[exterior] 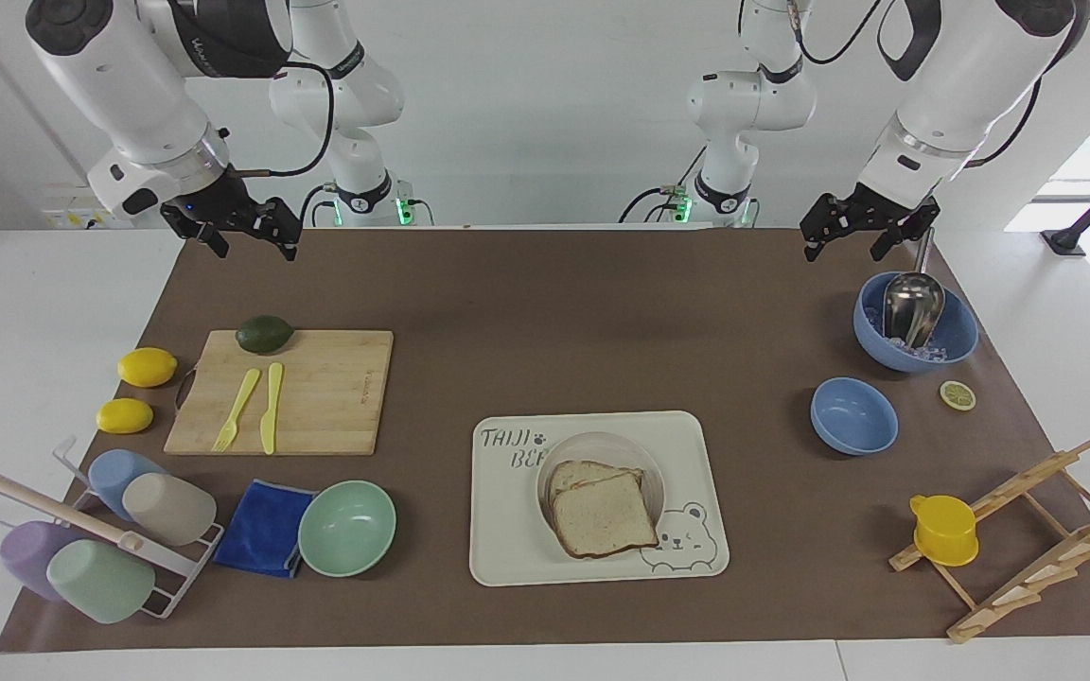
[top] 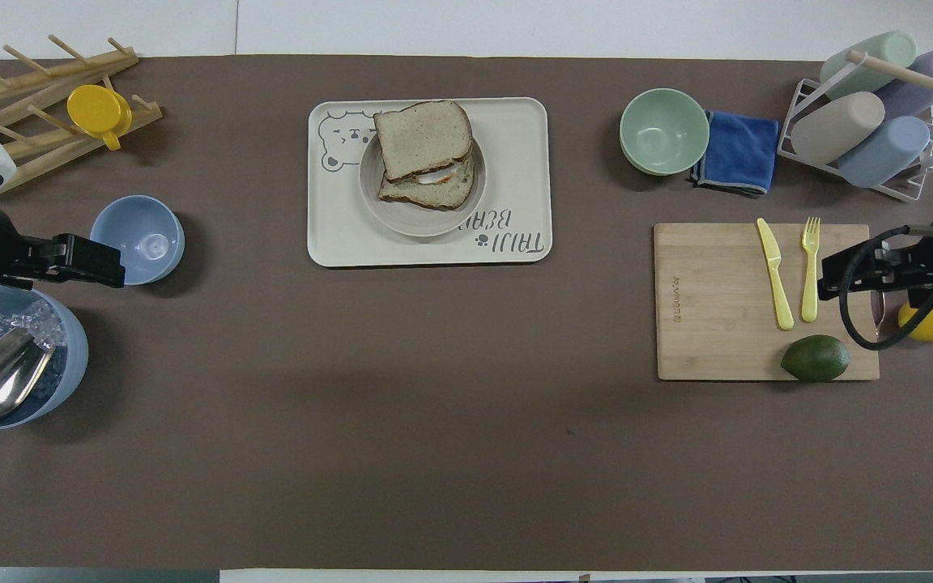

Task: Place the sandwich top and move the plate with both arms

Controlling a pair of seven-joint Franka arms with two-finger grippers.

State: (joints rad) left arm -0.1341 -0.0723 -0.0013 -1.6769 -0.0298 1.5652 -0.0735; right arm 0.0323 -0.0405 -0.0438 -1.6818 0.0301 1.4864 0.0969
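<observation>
The stiff, likely slippery plate (exterior: 601, 482) on the tray (exterior: 507, 553) wants rim grips; left gripper (exterior: 859, 230) and right gripper (exterior: 235, 230) hang spread, empty.

A brown surface (exterior: 545, 312) is filling the frame. At centre, a cream tray (exterior: 507, 530) is showing a grey bear drawing, carrying a cream-white plate (exterior: 602, 449) and pale-brown, dark-crusted sandwich top (exterior: 602, 515). Lower left, a mint bowl (exterior: 347, 528) is sitting beside a blue cloth (exterior: 264, 527).
</observation>
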